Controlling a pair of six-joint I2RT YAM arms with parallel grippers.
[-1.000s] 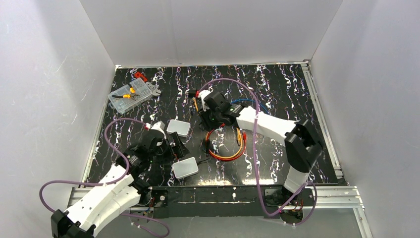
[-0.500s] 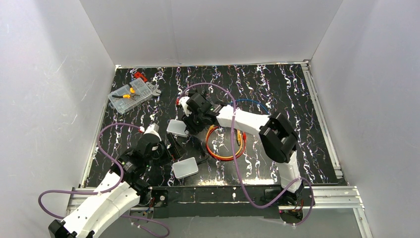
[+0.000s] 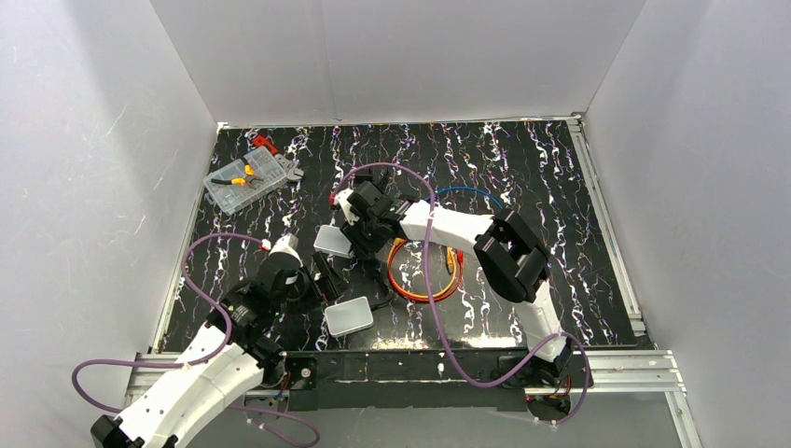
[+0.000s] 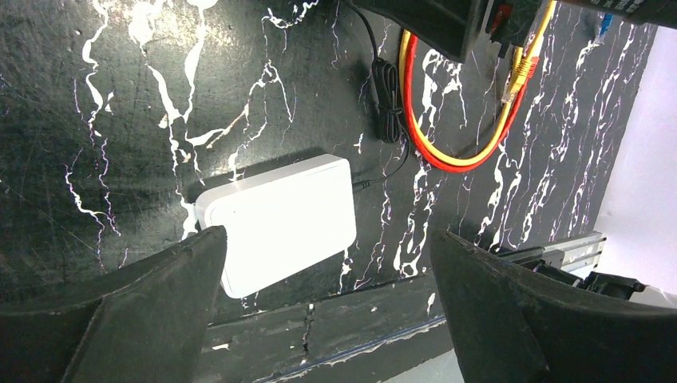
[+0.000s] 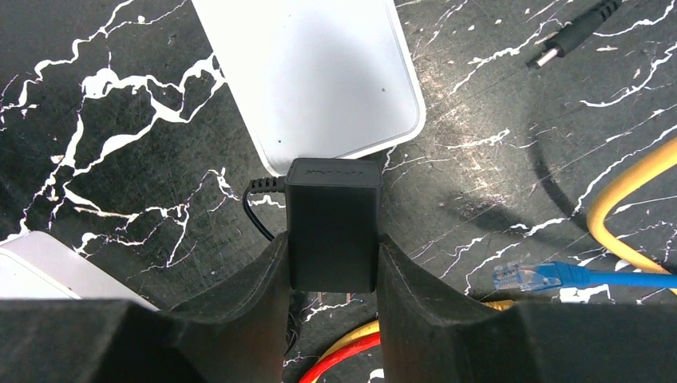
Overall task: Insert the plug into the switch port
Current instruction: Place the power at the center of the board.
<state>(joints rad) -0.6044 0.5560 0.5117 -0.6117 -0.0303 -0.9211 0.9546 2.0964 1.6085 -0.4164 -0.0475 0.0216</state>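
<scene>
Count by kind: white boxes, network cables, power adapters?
White boxes: 2 (near box, far box)
Network cables: 3 (red cable, yellow cable, blue cable)
Power adapters: 2
Total: 7

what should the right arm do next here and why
Probably set the black power adapter down and open the right gripper: it clamps the adapter body, while the barrel plug that would fit a port lies loose, apart from the white box.
</scene>
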